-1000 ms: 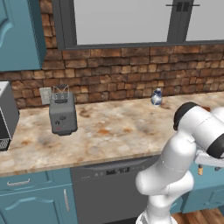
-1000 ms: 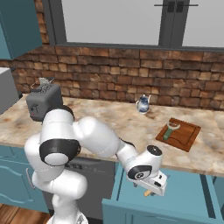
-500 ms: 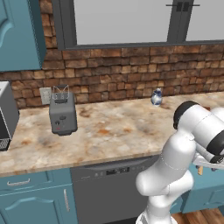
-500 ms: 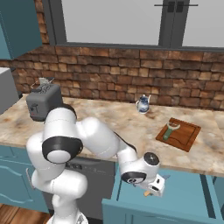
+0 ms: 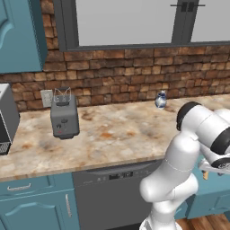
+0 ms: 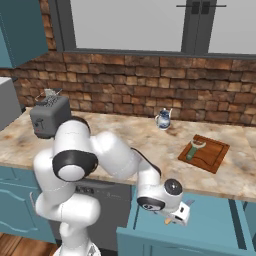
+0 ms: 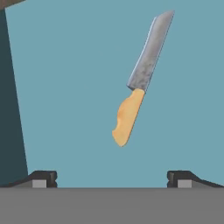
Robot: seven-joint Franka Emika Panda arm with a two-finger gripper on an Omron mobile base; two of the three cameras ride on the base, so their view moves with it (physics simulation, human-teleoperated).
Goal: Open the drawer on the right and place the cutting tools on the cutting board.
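The teal drawer (image 6: pixel 212 220) stands pulled out below the counter at the right. My gripper (image 6: pixel 178 215) hangs low inside it, open, fingertips (image 7: pixel 42 178) set wide apart. On the drawer floor (image 7: pixel 65 87) just ahead of the tips lies the knife (image 7: pixel 139 83), silver blade pointing away, tan-yellow handle nearest; nothing is between the fingers. A bit of tan handle (image 6: pixel 168 220) peeks out beside the hand. The reddish-brown cutting board (image 6: pixel 210 155) rests on the counter at the right, with the green-handled peeler (image 6: pixel 193 149) lying on its left part. The hand (image 5: pixel 214 167) sits low at the right edge.
A grey toaster (image 6: pixel 50 116) stands at the left of the marble counter (image 6: pixel 125 137), and a small blue-white jar (image 6: pixel 163 119) by the brick wall. The dark grey dishwasher front (image 5: pixel 112 193) is left of the drawer. A microwave (image 5: pixel 6 119) stands far left.
The hand has sunk a little lower into the open drawer, and the wrist has shifted slightly. The knife, peeler and board have stayed put.
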